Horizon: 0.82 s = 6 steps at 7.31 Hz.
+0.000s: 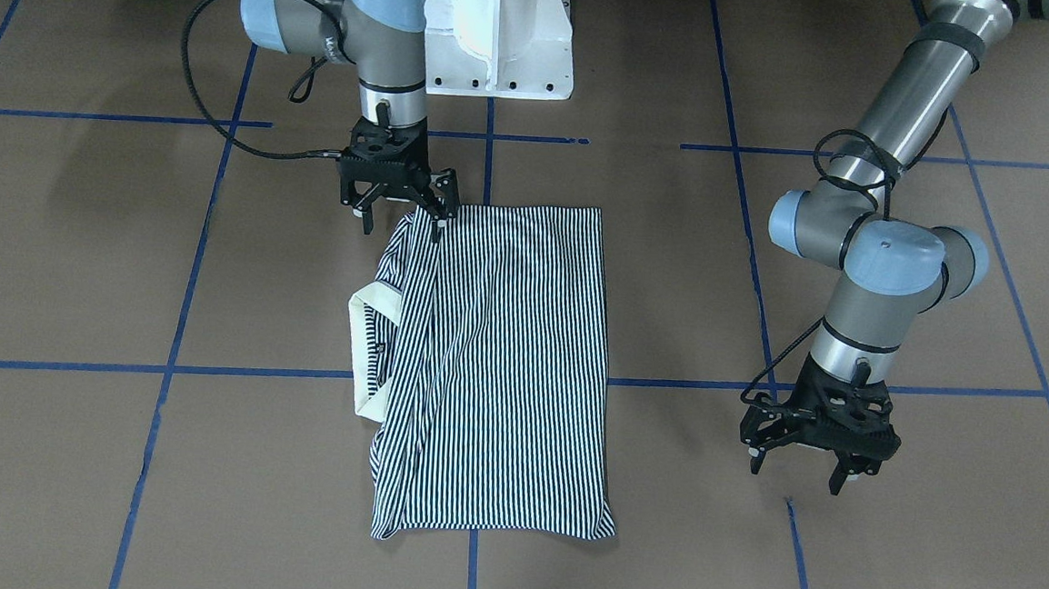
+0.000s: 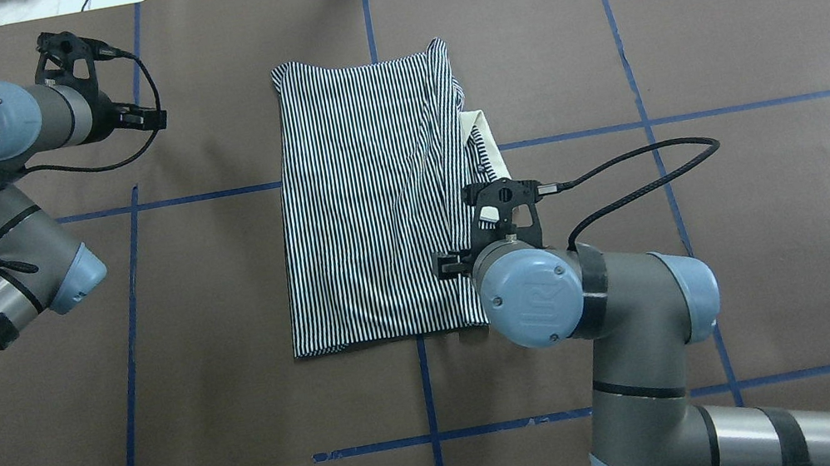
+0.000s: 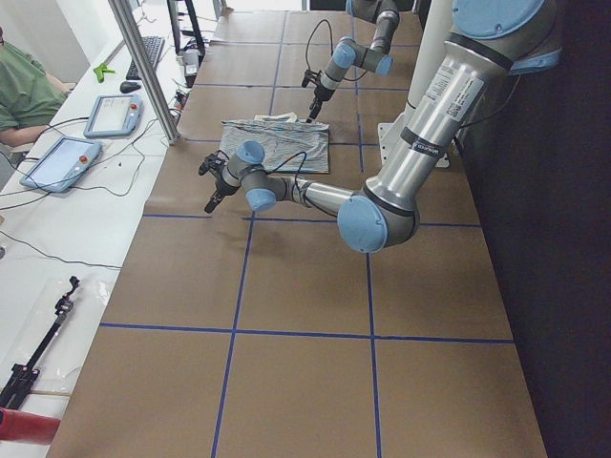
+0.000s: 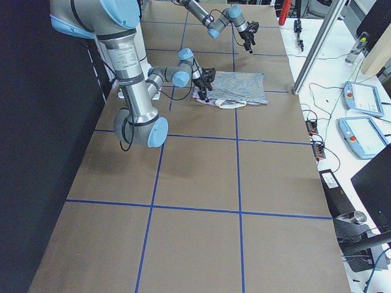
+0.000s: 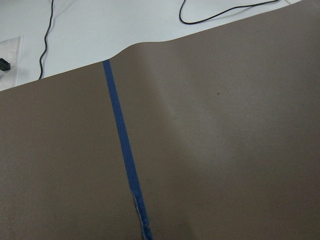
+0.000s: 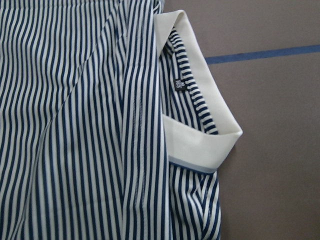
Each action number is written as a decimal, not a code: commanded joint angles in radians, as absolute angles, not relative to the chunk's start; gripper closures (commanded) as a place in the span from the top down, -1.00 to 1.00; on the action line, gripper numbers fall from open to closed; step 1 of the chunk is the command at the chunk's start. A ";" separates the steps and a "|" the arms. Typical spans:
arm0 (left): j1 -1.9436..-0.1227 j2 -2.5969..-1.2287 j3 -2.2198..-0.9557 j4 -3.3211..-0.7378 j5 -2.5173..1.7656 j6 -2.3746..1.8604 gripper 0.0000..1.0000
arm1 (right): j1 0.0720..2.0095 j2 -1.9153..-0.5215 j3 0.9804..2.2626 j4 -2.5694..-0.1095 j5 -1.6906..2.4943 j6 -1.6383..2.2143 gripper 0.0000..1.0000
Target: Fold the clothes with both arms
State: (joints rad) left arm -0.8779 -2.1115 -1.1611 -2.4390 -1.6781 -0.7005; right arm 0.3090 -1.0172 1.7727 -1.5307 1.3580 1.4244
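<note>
Right gripper (image 1: 403, 222) and left gripper (image 1: 797, 475) both spread wide, pointing down, well apart

Brown table paper (image 5: 225, 150) with blue tape line (image 5: 122, 145)

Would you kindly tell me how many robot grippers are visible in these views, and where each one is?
2. The right gripper is open at the striped shirt's corner nearest the robot's base, on the collar side. The left gripper is open over the brown table, away from the shirt.
</note>
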 commanded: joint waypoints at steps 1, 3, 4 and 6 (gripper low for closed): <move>-0.877 -2.111 -1.163 -2.439 -1.690 -0.701 1.00 | 0.253 -0.937 1.755 -1.667 1.361 1.306 0.43; -0.877 -2.111 -1.169 -2.439 -1.692 -0.712 1.00 | 0.241 -0.930 1.753 -1.727 1.361 1.186 -0.10; -0.879 -2.111 -1.169 -2.439 -1.692 -0.713 1.00 | 0.241 -0.928 1.752 -1.727 1.355 1.087 -0.31; -0.879 -2.109 -1.169 -2.439 -1.692 -0.713 1.00 | 0.241 -0.913 1.731 -1.727 1.351 0.993 -0.35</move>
State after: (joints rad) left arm -0.8788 -2.1102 -1.1688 -2.4390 -1.6919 -0.7129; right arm 0.2415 -0.9243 1.7471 -1.7264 1.3539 1.0440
